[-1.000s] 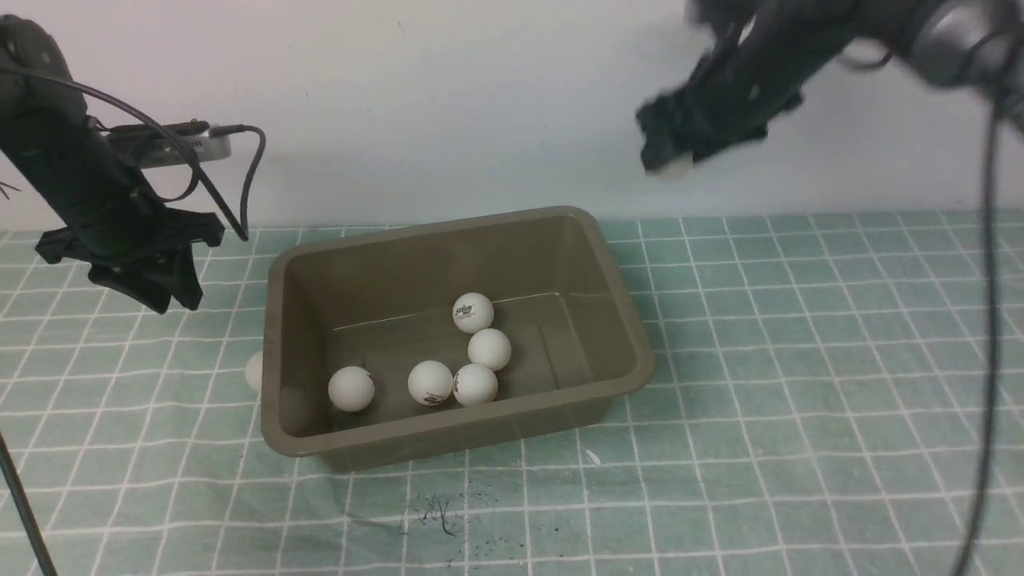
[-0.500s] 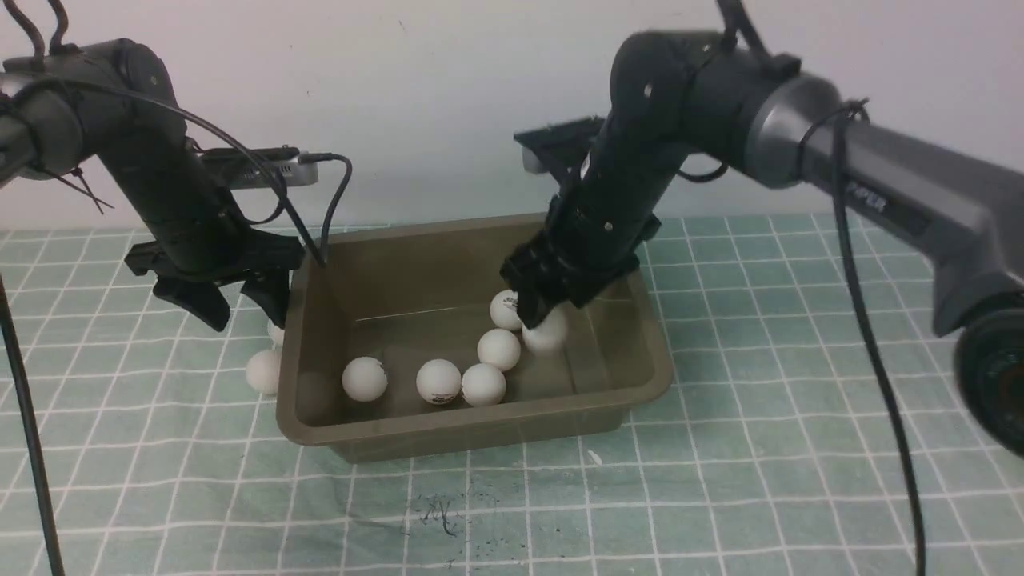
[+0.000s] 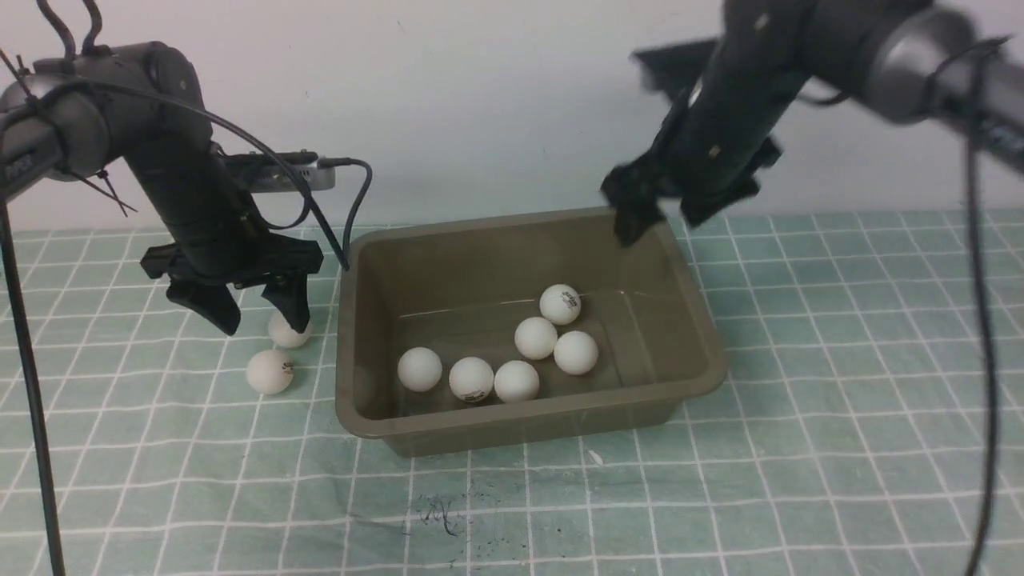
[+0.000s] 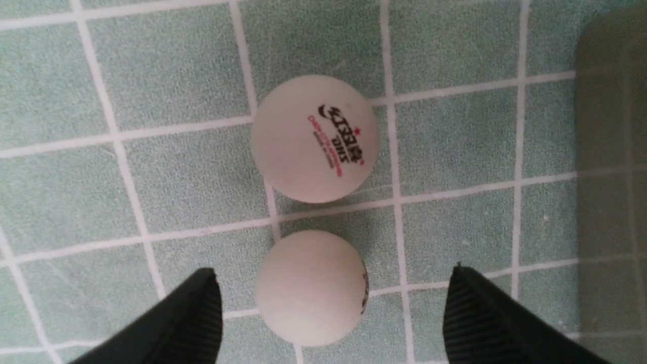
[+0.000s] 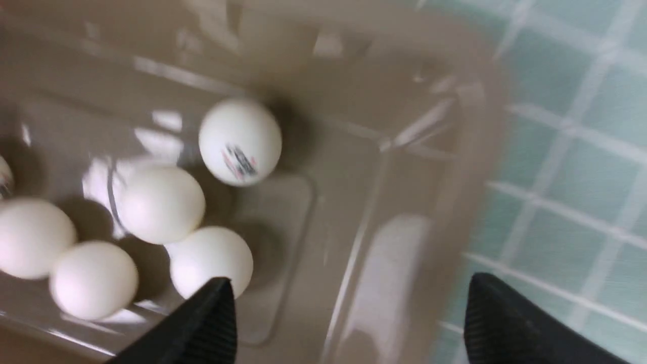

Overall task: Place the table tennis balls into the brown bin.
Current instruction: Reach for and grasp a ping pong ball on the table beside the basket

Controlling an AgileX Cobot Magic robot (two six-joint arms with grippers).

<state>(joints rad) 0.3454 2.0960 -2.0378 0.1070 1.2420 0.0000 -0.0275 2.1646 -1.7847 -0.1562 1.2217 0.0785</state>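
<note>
The brown bin (image 3: 512,426) stands mid-table with several white table tennis balls (image 3: 535,338) on its floor. Two more balls lie on the cloth to its left: one (image 3: 270,371) nearer the front, one (image 3: 282,332) partly behind a finger of my left gripper (image 3: 262,320). The left gripper is open and hangs low over the ball (image 4: 311,288) nearer the front, which sits between its fingers untouched; the logo ball (image 4: 314,139) lies just beyond. My right gripper (image 3: 660,226) is open and empty above the bin's far right corner (image 5: 455,151), with balls (image 5: 240,141) below it.
A green checked cloth (image 3: 840,360) covers the table, with a white wall close behind. Dark scribble marks (image 3: 436,508) sit on the cloth in front of the bin. The left arm's cable (image 3: 352,208) hangs near the bin's far left corner.
The right gripper came down into the bin, let a ball go and rose to the far right corner. The bin slid right. The left gripper opened and moved over the ball beside the bin.
</note>
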